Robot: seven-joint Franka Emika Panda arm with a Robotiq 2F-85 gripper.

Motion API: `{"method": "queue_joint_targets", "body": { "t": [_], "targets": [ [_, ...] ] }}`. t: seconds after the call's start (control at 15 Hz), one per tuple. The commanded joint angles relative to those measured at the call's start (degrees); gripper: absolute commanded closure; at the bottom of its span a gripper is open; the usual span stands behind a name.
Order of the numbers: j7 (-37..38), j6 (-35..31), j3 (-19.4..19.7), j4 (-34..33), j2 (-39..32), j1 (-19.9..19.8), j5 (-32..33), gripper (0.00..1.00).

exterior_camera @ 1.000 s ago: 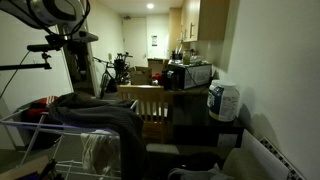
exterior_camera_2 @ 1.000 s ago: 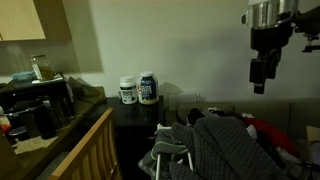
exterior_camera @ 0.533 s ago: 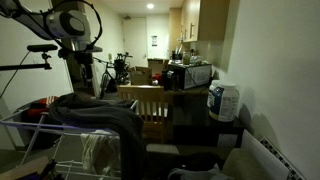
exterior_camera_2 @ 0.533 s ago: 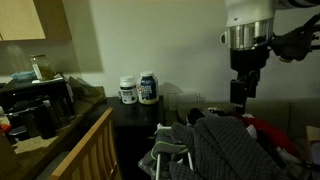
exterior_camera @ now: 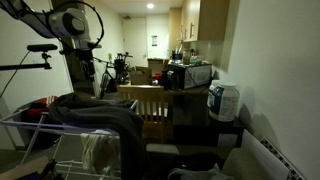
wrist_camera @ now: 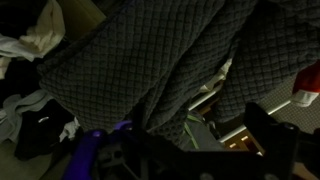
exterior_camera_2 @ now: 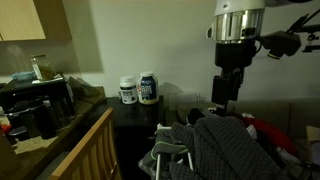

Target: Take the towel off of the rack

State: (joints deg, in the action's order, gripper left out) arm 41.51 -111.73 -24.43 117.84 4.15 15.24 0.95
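The dark grey towel (exterior_camera: 100,118) lies draped in thick folds over the light wire rack (exterior_camera: 20,126); both also show in an exterior view, towel (exterior_camera_2: 232,150) and rack (exterior_camera_2: 166,154). My gripper (exterior_camera_2: 222,98) hangs from the arm above the towel's near end, apart from it; in an exterior view it is dark and hard to make out (exterior_camera: 86,72). In the wrist view the quilted towel (wrist_camera: 150,50) fills most of the frame, with a rack rod (wrist_camera: 214,98) showing in a gap. The gripper's fingers (wrist_camera: 185,150) stand wide apart with nothing between them.
A whitish cloth (exterior_camera: 95,150) hangs low on the rack. A red fabric item (exterior_camera_2: 266,128) lies beyond the towel. A wooden slatted chair (exterior_camera: 146,102) stands behind the rack. Two jars (exterior_camera_2: 140,88) sit on a dark cabinet; a microwave (exterior_camera: 188,75) is on the counter.
The arm has swung across and come down toward the towel; the gripper is now lower and closer above the towel's end. The towel and rack have not moved.
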Motion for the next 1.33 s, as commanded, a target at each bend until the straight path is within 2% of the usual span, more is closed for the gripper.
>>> {"method": "queue_joint_targets", "body": {
  "t": [0.0, 0.2, 0.6, 1.07, 1.27],
  "targets": [
    [1.5, -6.3, 0.8, -0.2, -3.0, 1.6, 3.8, 0.00],
    [2.1, -10.2, 1.4, 0.2, -5.6, 2.3, 7.2, 0.00],
    [4.6, -14.1, 4.3, 0.3, -10.3, 4.1, 12.3, 0.00],
    [9.5, -13.7, 8.5, 1.2, -14.3, 5.3, 15.9, 0.00],
    [14.0, -11.2, 10.7, 1.0, -15.5, 5.5, 17.3, 0.00]
  ]
}}
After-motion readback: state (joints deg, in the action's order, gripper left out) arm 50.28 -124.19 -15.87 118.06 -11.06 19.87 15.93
